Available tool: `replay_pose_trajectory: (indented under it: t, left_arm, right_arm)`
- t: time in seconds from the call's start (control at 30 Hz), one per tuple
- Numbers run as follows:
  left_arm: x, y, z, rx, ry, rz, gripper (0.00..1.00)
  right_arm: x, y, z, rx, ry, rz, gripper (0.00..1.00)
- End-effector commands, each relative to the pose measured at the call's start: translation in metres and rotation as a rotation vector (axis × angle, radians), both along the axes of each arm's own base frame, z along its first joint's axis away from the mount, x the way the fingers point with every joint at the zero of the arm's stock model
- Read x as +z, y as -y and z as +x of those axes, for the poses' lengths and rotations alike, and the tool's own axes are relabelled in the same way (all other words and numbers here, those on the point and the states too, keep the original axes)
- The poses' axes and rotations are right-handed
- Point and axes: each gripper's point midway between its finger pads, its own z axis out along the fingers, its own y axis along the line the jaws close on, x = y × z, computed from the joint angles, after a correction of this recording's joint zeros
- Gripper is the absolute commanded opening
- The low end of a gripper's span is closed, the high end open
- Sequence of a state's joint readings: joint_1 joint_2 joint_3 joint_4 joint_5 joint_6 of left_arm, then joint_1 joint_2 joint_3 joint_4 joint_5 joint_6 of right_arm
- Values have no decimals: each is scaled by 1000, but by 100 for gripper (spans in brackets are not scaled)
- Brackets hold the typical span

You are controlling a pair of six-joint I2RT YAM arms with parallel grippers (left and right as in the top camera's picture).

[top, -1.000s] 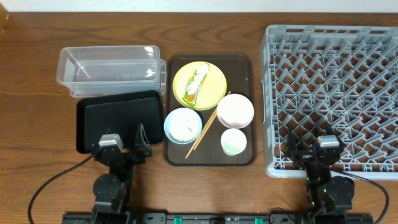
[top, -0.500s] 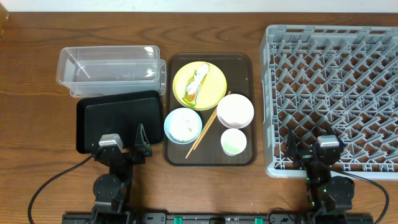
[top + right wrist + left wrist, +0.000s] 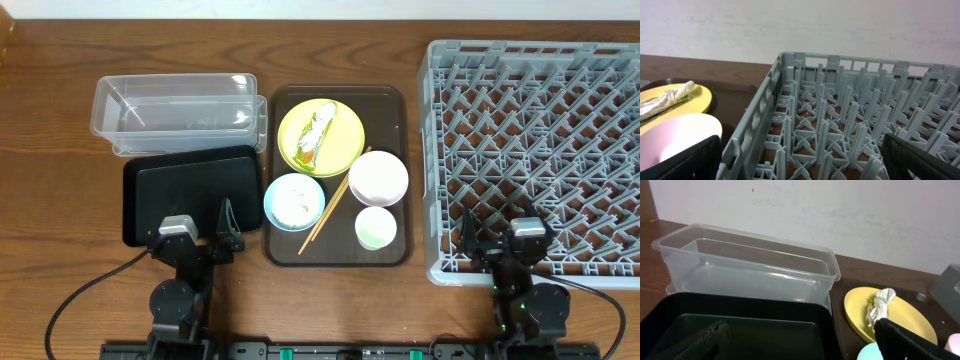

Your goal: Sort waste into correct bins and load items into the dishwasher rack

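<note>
A yellow plate (image 3: 346, 148) carries the crumpled wrapper (image 3: 315, 135). A light blue bowl (image 3: 273, 200) holds rice grains (image 3: 297, 204). A white bowl (image 3: 378, 178), a pale green cup (image 3: 376, 228) and chopsticks (image 3: 331, 208) lie beside them. The clear tub (image 3: 175, 108) and the black tray (image 3: 190, 192) stand at the left. The grey rack (image 3: 540, 150) stands at the right. My left gripper (image 3: 197, 232) is open and empty over the black tray's near edge (image 3: 740, 325). My right gripper (image 3: 505, 240) is open and empty at the rack's near edge (image 3: 840, 115).
The plate, bowls, cup and chopsticks all sit on a dark brown serving tray (image 3: 335, 260) between the bins and the rack. The table is brown wood, with a white wall behind it. Black cables run from both arm bases at the near edge.
</note>
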State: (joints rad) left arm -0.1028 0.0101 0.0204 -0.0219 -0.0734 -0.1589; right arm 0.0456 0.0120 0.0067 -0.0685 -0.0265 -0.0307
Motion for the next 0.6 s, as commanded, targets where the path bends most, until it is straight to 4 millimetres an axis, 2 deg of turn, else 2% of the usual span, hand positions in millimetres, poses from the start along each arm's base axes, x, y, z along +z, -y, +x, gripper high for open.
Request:
replay_pose_trajectory:
  t: [0.0,0.4,0.57]
  left_arm:
    - [-17,-1,-1,6,-54,15,95]
    - [-10,3,-1,-21,-57,8,95]
    - [-8,7,-3,-41,-159,2,95]
  right_arm:
    - [0,-4,-1,20,1,-8,99]
    - [4,-1,-1,-1,4,35,99]
    - [12,2,-5,-19,-31,33,99]
